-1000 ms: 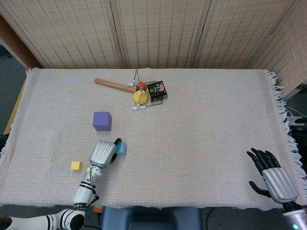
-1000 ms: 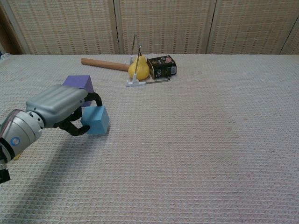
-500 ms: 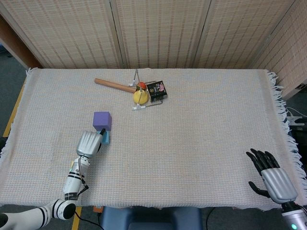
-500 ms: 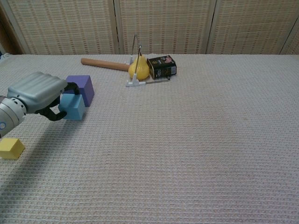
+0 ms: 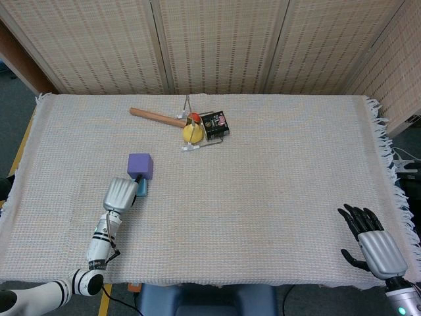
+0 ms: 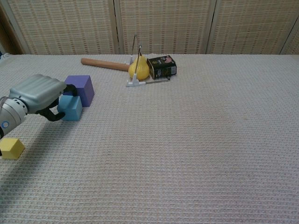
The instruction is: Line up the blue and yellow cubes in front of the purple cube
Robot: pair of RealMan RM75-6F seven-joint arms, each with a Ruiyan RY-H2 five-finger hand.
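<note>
The purple cube (image 5: 140, 166) (image 6: 79, 88) stands on the left part of the cloth. Directly in front of it, touching or almost touching, is the blue cube (image 5: 142, 187) (image 6: 71, 108), down at cloth level. My left hand (image 5: 120, 193) (image 6: 39, 93) grips it from the left, fingers curled around its near and far sides. The small yellow cube (image 6: 11, 148) lies apart, closer to the front left; in the head view my left forearm hides it. My right hand (image 5: 371, 245) hovers at the front right edge, fingers spread and holding nothing.
At the back centre lie a wooden handle (image 5: 156, 117) (image 6: 103, 64), a yellow fruit (image 5: 192, 133) (image 6: 139, 69) on a small metal stand, and a black box (image 5: 214, 124) (image 6: 161, 66). The woven cloth (image 5: 276, 184) covers the whole table.
My left hand carried the blue cube leftward and back, then lowered it against the front of the purple cube. The right hand stayed put.
</note>
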